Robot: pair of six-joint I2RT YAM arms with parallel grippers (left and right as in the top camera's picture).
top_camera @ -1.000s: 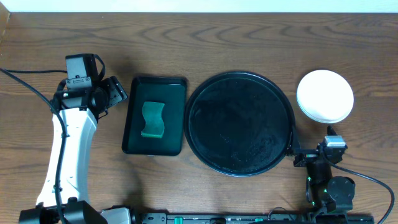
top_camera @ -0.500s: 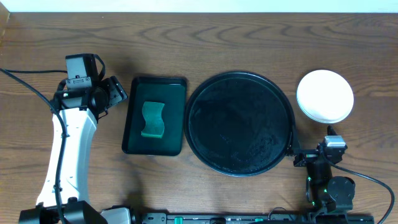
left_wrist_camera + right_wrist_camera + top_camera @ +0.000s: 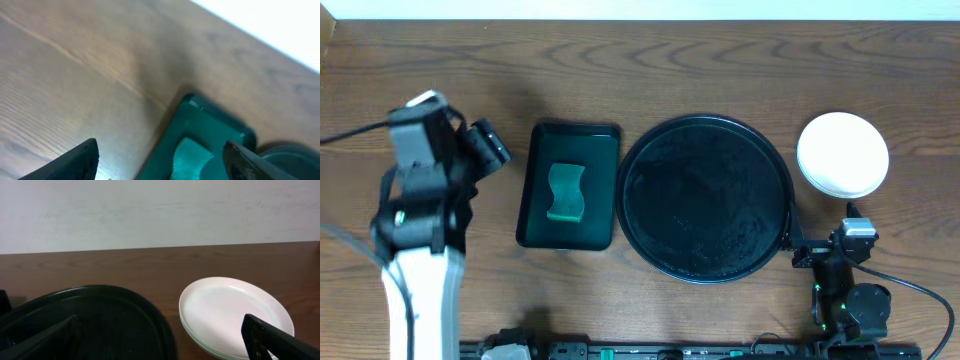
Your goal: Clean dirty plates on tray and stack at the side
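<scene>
Plates [image 3: 843, 153] stacked on the table [image 3: 620, 70] just right of the tray [image 3: 706, 200], their number hard to count, left gripper [image 3: 160, 162] spread wide, fingertips cropped, right gripper [image 3: 157, 340] spread too, holding nothing

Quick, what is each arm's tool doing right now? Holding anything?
Left tool: open, holding nothing.
Right tool: open, holding nothing.
</scene>
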